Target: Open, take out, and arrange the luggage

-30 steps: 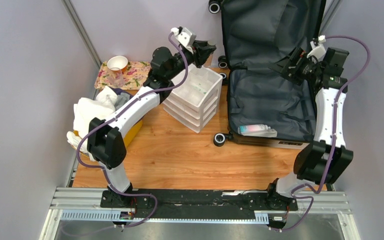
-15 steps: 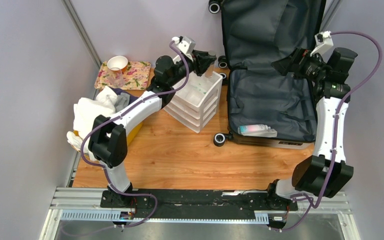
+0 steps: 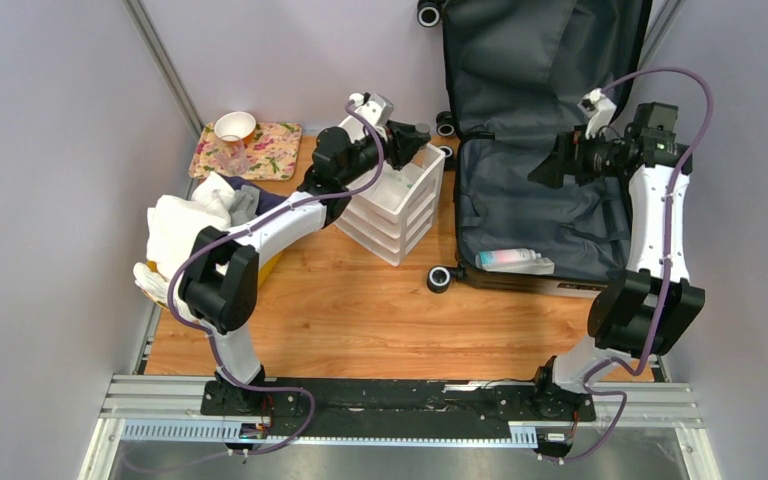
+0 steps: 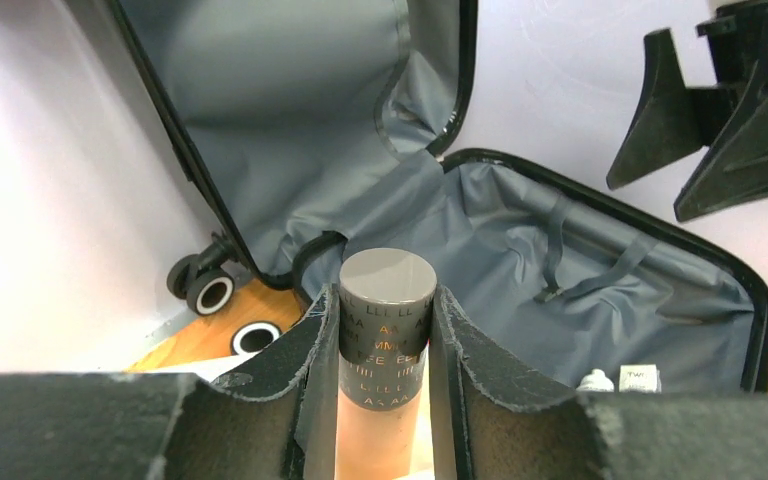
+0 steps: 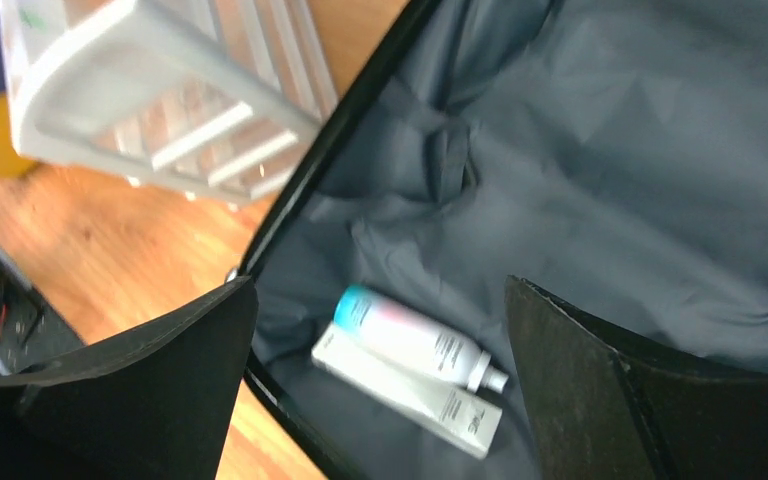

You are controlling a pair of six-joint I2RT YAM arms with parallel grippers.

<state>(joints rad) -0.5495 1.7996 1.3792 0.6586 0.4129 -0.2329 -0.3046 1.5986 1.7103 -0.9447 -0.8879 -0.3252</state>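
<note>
We grip a grey-capped tube (image 4: pixel 387 290) between the fingers of the left gripper (image 4: pixel 384 312), the open luggage (image 4: pixel 520 230) lies just ahead of it, and our right gripper (image 5: pixel 380 290) hangs above the luggage's grey lining, jaws spread wide, empty.

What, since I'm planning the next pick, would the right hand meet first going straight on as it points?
Likely the grey lining of the luggage, framed by the open right hand; depth is unclear, so it might touch the rim beside it.
</note>
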